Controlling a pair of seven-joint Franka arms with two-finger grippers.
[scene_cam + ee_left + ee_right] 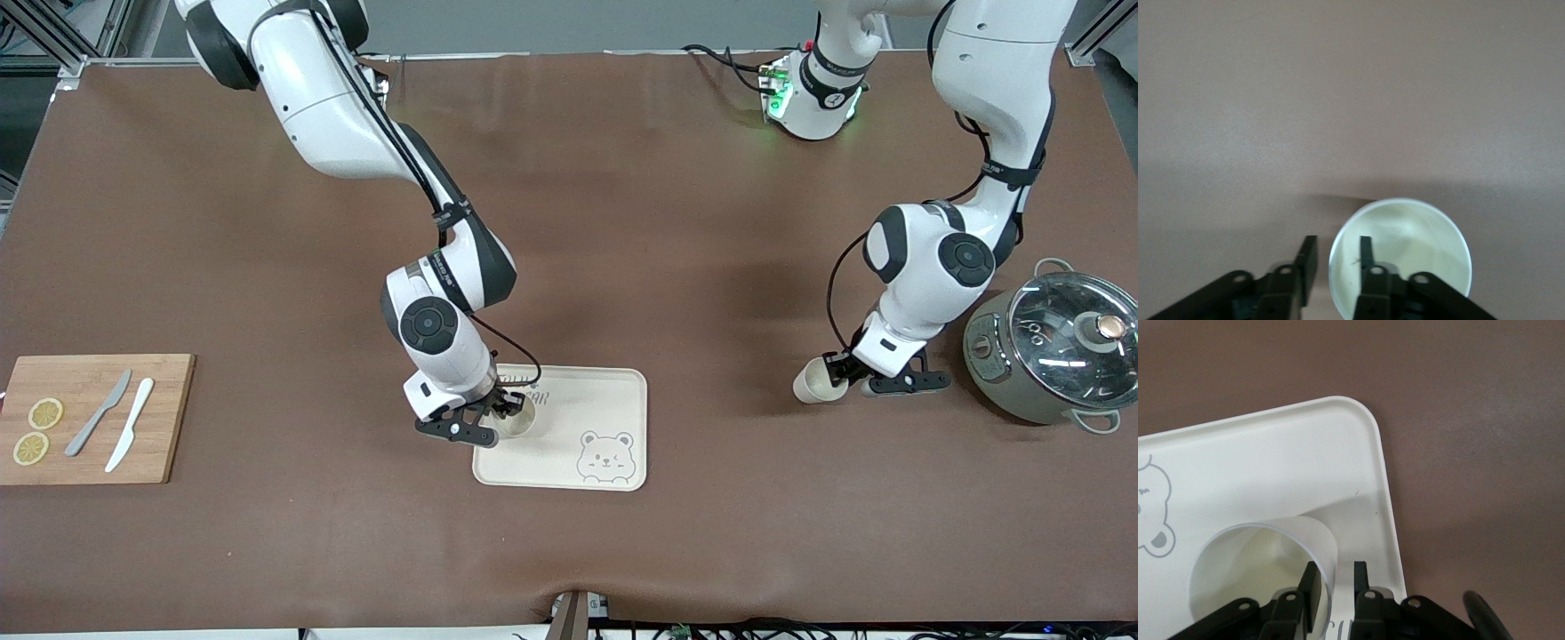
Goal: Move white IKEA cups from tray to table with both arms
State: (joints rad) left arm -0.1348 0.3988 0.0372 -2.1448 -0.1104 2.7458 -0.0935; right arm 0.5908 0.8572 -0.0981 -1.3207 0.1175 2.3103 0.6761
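One white cup stands upright on the cream bear tray, at the tray's corner toward the right arm's end. My right gripper is open astride its rim, one finger inside and one outside, clear of the wall; the cup and tray show there. The second white cup stands on the brown table beside the pot. My left gripper is open astride its rim, one finger inside and one outside.
A grey-green pot with a glass lid stands close to the left arm's wrist. A wooden cutting board with two lemon slices, a grey knife and a white knife lies at the right arm's end of the table.
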